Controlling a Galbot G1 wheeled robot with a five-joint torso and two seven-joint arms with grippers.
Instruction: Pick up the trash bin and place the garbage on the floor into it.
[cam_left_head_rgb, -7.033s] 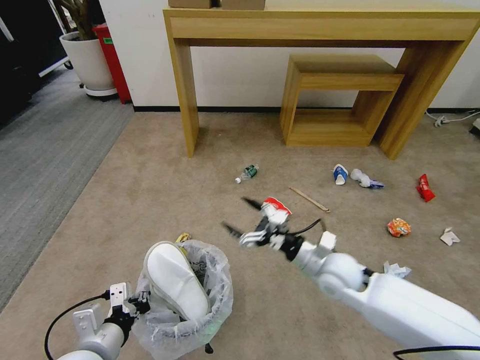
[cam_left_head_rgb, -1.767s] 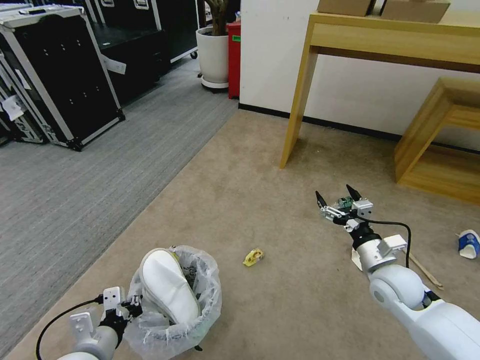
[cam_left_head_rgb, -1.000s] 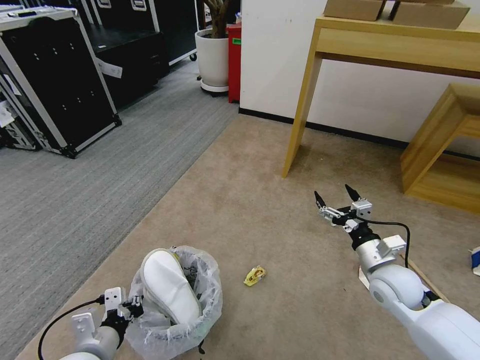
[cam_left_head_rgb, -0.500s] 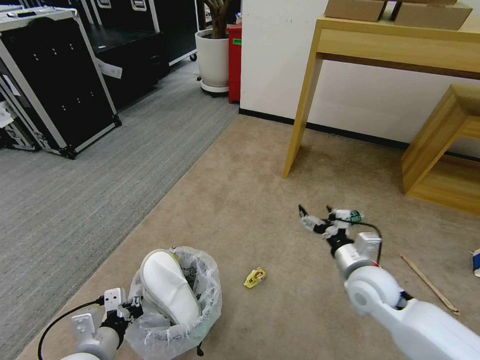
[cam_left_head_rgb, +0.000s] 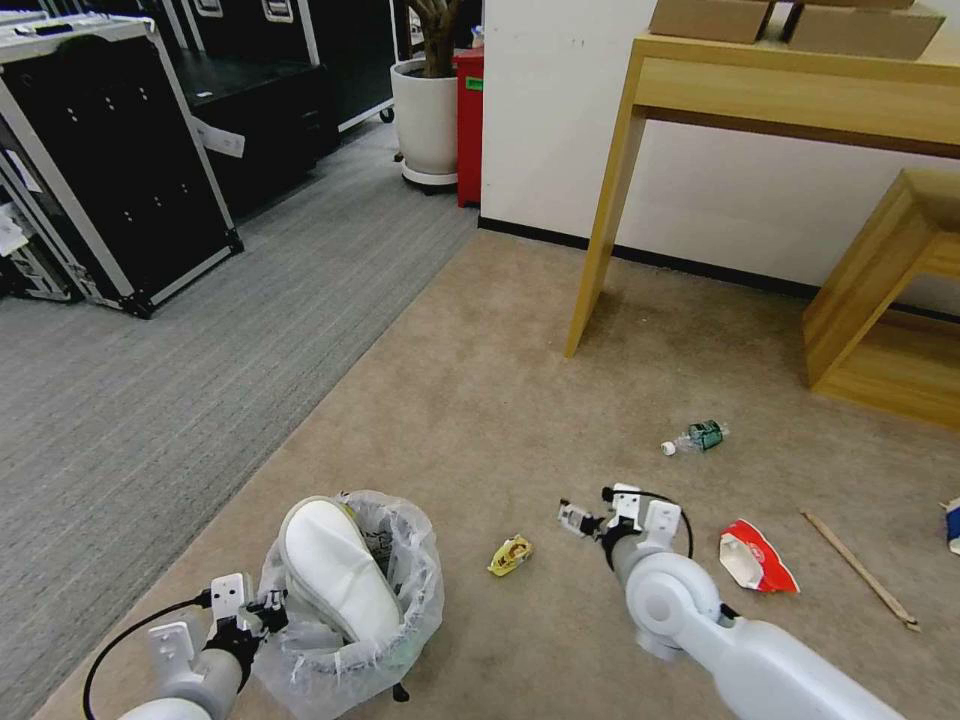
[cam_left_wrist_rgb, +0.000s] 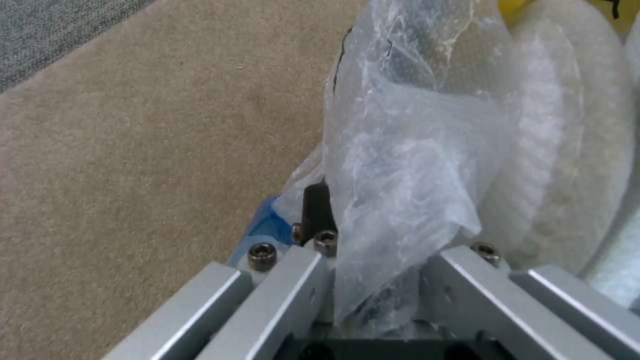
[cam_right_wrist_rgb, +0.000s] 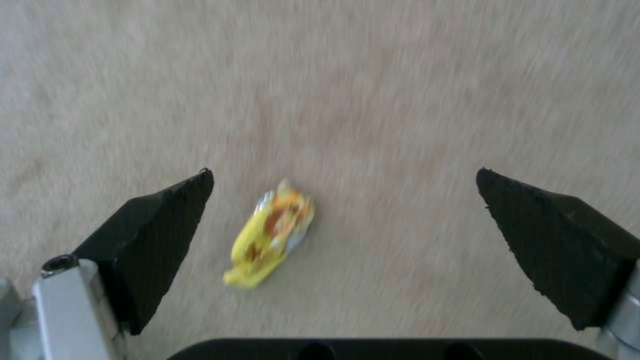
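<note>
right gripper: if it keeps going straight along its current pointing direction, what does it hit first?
Most likely the yellow wrapper on the floor. The right gripper is open and aimed down at the carpet; the wrapper lies between its fingers, nearer one fingertip. Depth is unclear, so it might meet bare carpet beside it.

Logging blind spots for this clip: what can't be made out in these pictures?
- Head view: the trash bin, its contents hidden by the white lid and crinkled liner.
- Head view: a blue-white cup, cut off by the right edge.
- Left wrist view: the left end effector, its fingertips buried under the plastic bag.
- Right wrist view: the yellow wrapper, its print blurred, between the open right end effector fingers.
</note>
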